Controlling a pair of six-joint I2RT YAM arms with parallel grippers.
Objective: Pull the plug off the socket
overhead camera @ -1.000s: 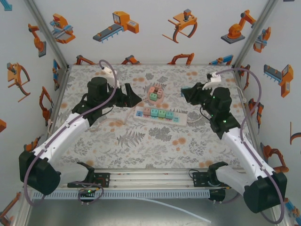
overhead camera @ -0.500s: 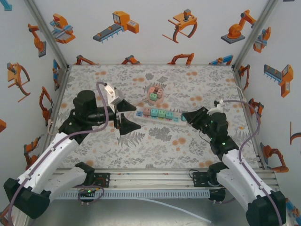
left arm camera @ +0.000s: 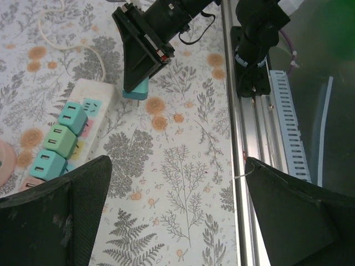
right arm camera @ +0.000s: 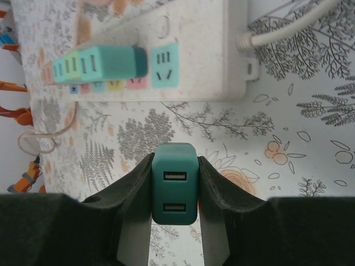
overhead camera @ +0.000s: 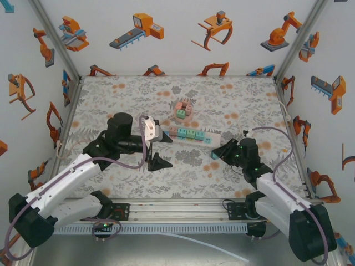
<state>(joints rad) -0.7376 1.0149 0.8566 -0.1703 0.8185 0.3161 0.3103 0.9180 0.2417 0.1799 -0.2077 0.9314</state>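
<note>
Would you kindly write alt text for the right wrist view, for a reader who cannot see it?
A teal USB plug is clamped between the right arm's dark fingers, clear of the white power strip, where other plugs sit.

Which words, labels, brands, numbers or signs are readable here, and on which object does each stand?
No readable text anywhere.
The power strip: no legible print.
The teal plug in the right gripper: no print visible.
A red-and-white mark on that gripper, left wrist view: too small to read.
</note>
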